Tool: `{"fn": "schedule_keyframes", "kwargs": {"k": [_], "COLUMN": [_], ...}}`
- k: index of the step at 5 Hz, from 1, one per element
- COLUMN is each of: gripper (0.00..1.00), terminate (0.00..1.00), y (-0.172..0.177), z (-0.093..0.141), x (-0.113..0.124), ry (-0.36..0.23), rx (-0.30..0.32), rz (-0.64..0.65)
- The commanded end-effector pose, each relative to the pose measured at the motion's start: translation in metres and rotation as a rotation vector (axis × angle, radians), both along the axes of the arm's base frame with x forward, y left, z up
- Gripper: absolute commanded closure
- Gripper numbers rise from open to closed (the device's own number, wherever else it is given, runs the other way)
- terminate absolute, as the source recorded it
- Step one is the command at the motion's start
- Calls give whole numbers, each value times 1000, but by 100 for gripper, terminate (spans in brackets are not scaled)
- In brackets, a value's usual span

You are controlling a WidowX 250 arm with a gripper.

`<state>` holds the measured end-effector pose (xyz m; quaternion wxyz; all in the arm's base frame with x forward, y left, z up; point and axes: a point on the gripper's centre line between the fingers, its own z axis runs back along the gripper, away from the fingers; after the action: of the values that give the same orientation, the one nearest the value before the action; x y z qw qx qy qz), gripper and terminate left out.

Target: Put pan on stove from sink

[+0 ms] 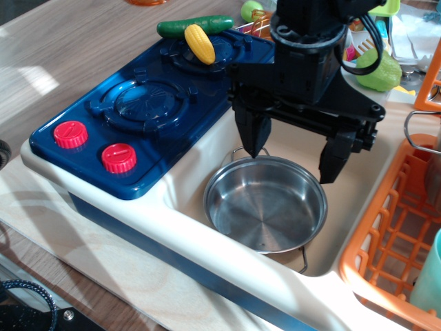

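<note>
Where cream sink point(180, 181) curves — shiny round pan point(265, 204).

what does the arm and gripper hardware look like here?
All matte black. The gripper has two chunky tapered fingers with blunt tips, mounted on a wide crossbar under a cylindrical wrist housing. A black cable loops out along the wrist's right side in the image. No visible markings or labels.

Shiny silver round steel pan point(265, 203) in cream plastic sink point(200, 169), dark blue moulded plastic stove point(148, 110) with red round knobs point(118, 158), yellow toy corn point(200, 43), orange lattice plastic rack point(396, 227), black claw point(294, 155).
</note>
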<state>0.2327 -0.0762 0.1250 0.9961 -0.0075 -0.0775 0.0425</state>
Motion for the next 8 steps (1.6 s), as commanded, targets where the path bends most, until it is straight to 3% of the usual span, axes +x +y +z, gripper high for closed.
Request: {"fn": "schedule_keyframes", "kwargs": {"k": [1, 2, 3, 4, 5, 8], "gripper": [0, 0, 0, 0, 0, 0], "terminate": [0, 0, 0, 0, 0, 0], "y": [0, -1, -1, -5, -7, 13], "z": [0, 0, -4, -13, -25, -47], "x": [0, 4, 7, 11, 18, 37], "ry": [0, -25, -46, -107, -196, -289], "rx": [0, 41, 12, 32, 80, 30], "rz": [0, 186, 312, 413, 489, 561]}}
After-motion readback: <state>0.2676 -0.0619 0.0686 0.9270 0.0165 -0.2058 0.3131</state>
